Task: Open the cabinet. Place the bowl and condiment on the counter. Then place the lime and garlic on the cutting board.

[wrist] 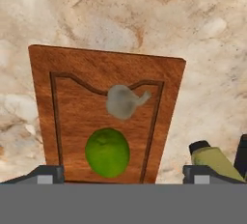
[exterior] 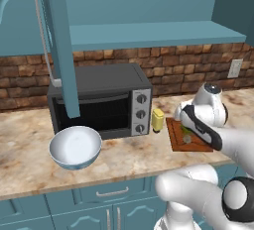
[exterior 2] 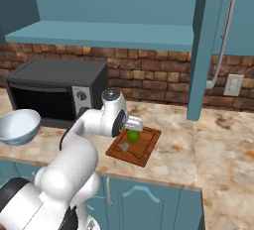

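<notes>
The wooden cutting board (wrist: 67,102) lies on the counter with the pale garlic (wrist: 123,101) and the green lime (wrist: 107,152) resting on it, a little apart. My gripper (wrist: 123,175) hangs just above the lime, open, with nothing between its fingers. From the right base view the gripper (exterior 2: 135,125) sits over the lime (exterior 2: 133,136), with the garlic (exterior 2: 123,146) beside it on the board (exterior 2: 144,149). The white bowl (exterior: 75,147) stands on the counter in front of the oven. The yellow condiment bottle (exterior: 158,120) stands upright next to the board (exterior: 174,140). The cabinet door (exterior: 57,40) is swung open.
A black toaster oven (exterior: 99,97) stands on the marble counter (exterior: 30,164) behind the bowl. The open door's long handle (exterior 2: 224,35) hangs out over the counter. A brick wall with an outlet (exterior: 234,68) runs behind. The counter's front edge is close to the bowl.
</notes>
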